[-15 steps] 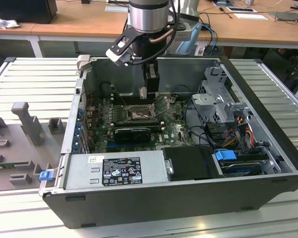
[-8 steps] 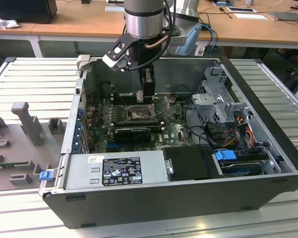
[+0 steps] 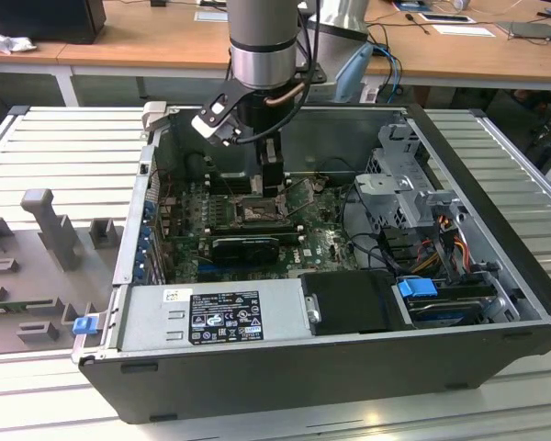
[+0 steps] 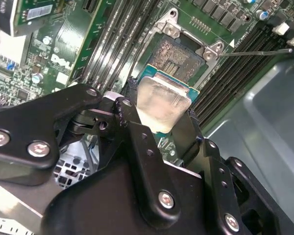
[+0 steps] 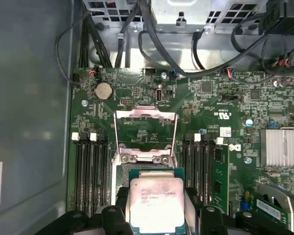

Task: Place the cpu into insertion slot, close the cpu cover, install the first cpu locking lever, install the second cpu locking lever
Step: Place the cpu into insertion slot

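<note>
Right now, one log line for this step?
gripper: shut on cpu | cpu: held near socket, not seated | cpu cover: open

Soft, even overhead light, pale glare on the cpu (image 4: 162,103), shadowed case (image 3: 285,372) interior.

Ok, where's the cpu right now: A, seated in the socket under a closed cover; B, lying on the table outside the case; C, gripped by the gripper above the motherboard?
C: in the first wrist view the cpu sits clamped in the gripper, cpu cover raised open.
</note>
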Motion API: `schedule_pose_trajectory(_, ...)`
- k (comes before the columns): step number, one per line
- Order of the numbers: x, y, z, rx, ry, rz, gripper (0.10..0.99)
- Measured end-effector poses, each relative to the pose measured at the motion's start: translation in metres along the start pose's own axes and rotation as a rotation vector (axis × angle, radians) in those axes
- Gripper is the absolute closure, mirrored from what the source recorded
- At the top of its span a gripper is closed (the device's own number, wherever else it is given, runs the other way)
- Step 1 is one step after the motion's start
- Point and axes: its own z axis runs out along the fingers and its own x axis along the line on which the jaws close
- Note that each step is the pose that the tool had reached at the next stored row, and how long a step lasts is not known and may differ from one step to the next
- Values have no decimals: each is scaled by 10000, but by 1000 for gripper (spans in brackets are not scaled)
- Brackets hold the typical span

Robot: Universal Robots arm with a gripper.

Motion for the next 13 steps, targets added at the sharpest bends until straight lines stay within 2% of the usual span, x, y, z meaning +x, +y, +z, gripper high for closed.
schedule_pose_trajectory(4, 3, -58, 103, 1, 0, 1, 557)
schedule_pose_trajectory(6, 7, -80, 212, 3, -2, 0, 557)
schedule_pose_trajectory(7, 7, -90, 244, 4, -1, 0, 557)
schedule_pose_trajectory(13, 24, -135, 340, 5, -4, 51, 557)
